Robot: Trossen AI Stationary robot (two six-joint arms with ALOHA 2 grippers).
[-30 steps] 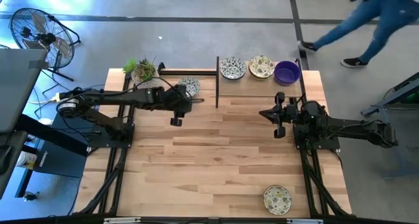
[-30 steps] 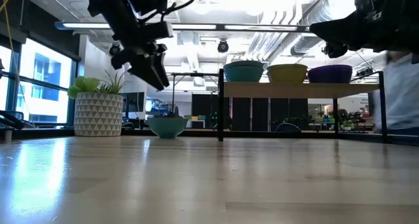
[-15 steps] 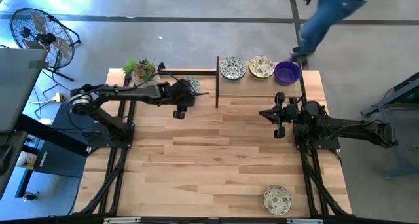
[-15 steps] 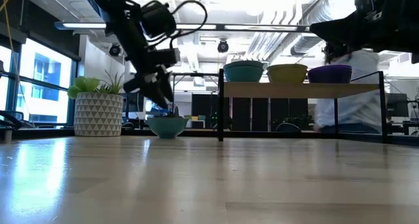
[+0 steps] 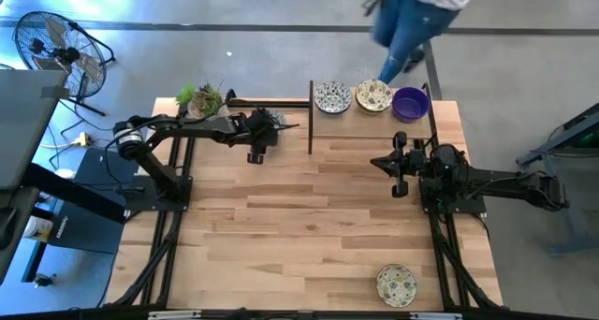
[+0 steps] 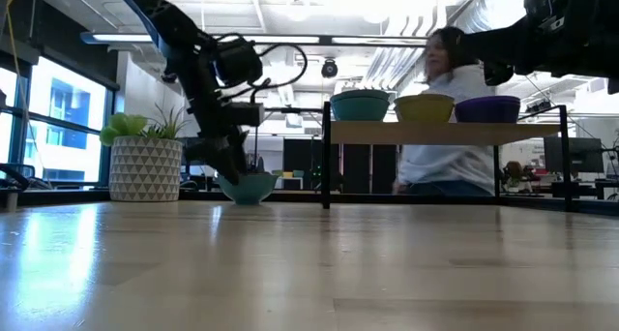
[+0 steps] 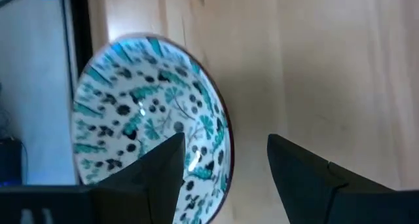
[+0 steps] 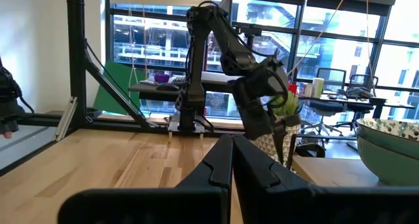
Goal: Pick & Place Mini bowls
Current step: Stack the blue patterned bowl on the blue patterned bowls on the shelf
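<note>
- Wooden table (image 5: 309, 217) — a raised shelf (image 6: 445, 133) at its far edge carries three mini bowls: two patterned (image 5: 332, 97) (image 5: 373, 95), one purple (image 5: 410, 103).
- A person (image 6: 440, 128) stands behind that shelf.
- Right gripper (image 5: 397, 164) waits mid-table on the right, fingers pressed together, holding nothing.
- Left gripper (image 5: 258, 142) hangs partly open over a teal-patterned bowl (image 7: 150, 126) beside the potted plant (image 5: 204, 99) — one finger (image 7: 147, 178) over the inside, the other outside the rim.
- Another patterned bowl (image 5: 396, 284) sits near the front edge.
</note>
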